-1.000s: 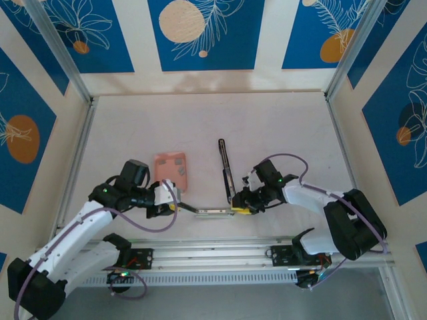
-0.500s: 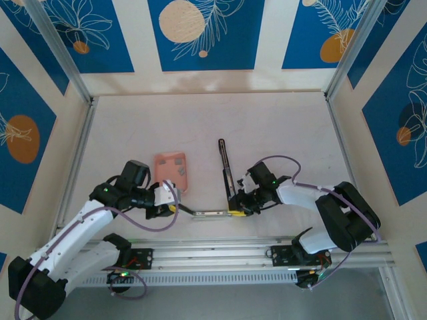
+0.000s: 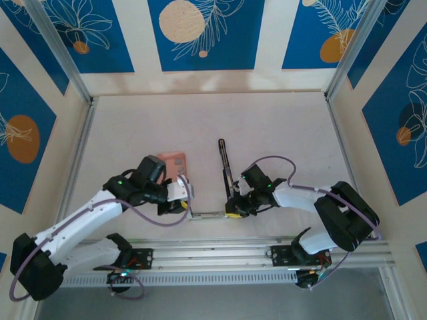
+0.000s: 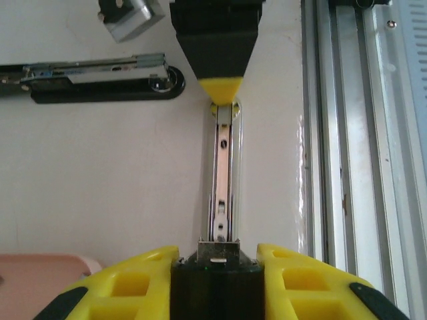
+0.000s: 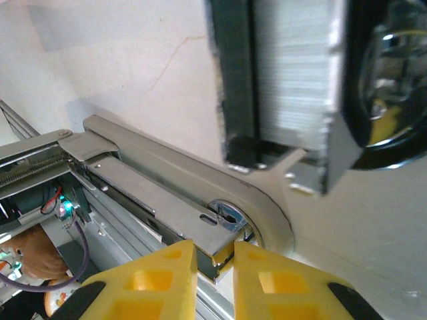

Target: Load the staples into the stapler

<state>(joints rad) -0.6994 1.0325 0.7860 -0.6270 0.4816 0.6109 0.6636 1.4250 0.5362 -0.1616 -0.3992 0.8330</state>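
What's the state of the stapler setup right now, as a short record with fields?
staplers: two lying on the table, one black, one silver
black stapler: points away from the arms
silver stapler: lies crosswise between the grippers
left gripper: jaws above the table, near the tray
right gripper: jaws at the silver stapler's front end
tray: pink, partly under the left arm
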